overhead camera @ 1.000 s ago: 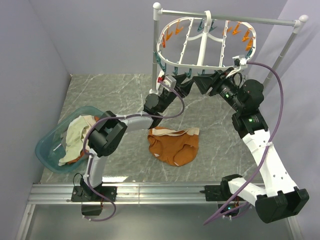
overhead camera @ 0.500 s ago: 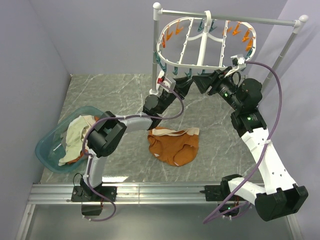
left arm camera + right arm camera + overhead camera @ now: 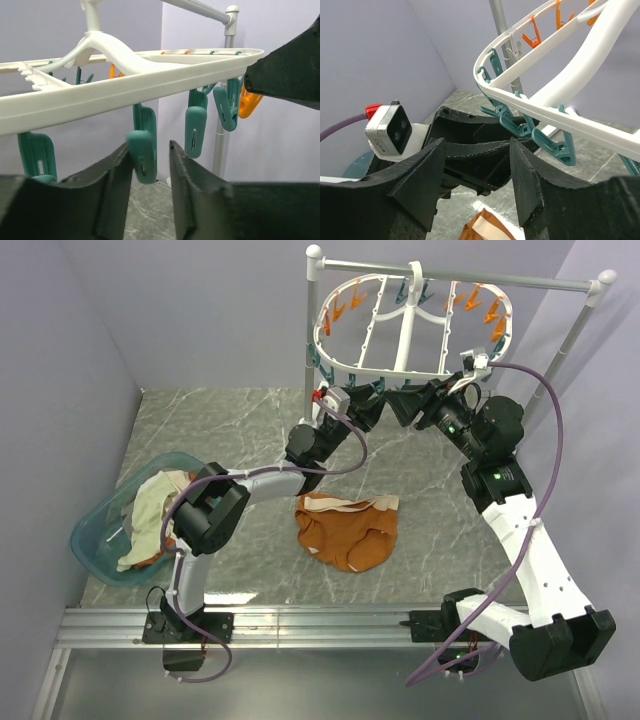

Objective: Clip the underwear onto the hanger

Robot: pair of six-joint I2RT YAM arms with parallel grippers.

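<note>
Grey marbled worktop (image 3: 220, 425) carries the rust-orange underwear (image 3: 348, 532), which lies flat near the middle, well below the white hanger (image 3: 404, 340) hung on the pole stand (image 3: 578, 335). Up under the hanger's near rim, the left gripper (image 3: 150, 150) has its jaws apart around a teal clothespin (image 3: 142, 156), with a gap showing on one side. Just beside it, the right gripper (image 3: 477, 145) is spread and holds nothing.

Left tool (image 3: 150, 148) straddles teal clip (image 3: 142, 150) under hanger (image 3: 100, 95)
</note>
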